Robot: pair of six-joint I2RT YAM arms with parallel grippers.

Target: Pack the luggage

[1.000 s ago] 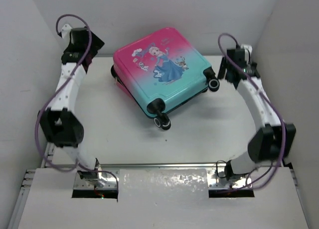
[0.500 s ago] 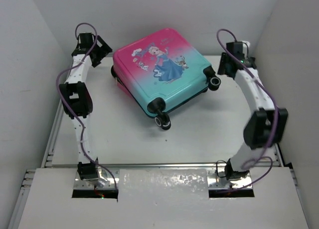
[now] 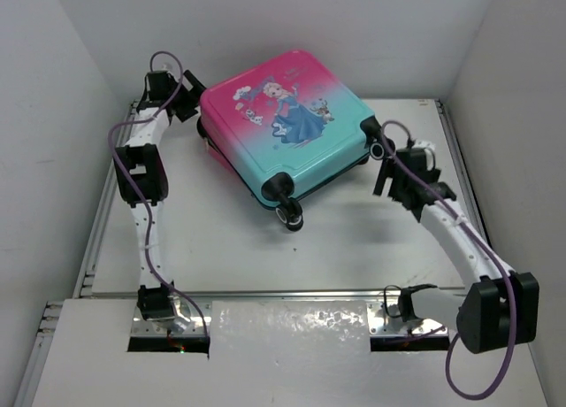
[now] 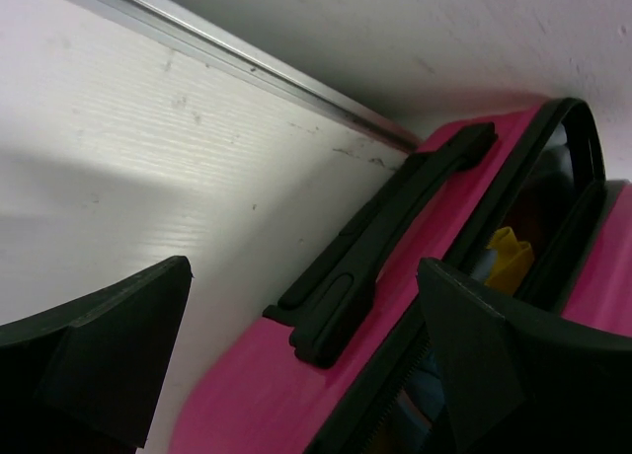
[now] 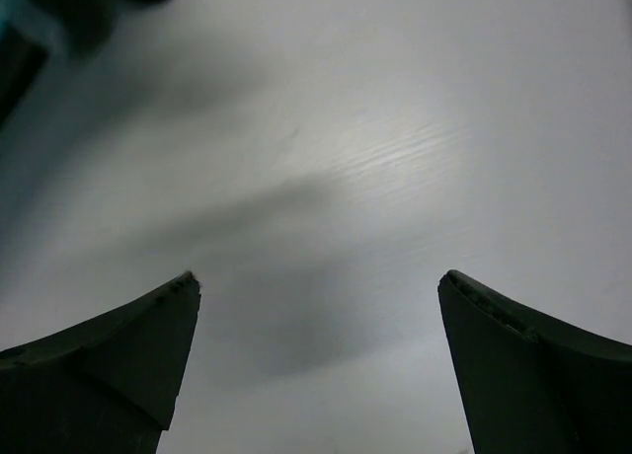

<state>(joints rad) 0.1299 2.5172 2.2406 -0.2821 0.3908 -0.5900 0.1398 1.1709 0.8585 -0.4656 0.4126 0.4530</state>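
While the luggage (image 3: 287,133) lies flat at the back of the table (image 3: 212,239), picture side up, the left gripper (image 3: 184,104) sits just beside its pink far-left edge by the side handle (image 4: 385,232), jaws spread wide, gripping nothing. The right gripper (image 3: 386,164) hangs near the teal corner's wheel (image 3: 382,148), also wide open and empty.

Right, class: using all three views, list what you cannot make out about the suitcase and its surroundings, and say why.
- Top view: contents of the luggage, hidden by its shell.
- Left wrist view: a yellow item in the gap between its halves, too little showing to name.
- Right wrist view: a dark shape at the top-left corner, blurred and cut off by the edge.
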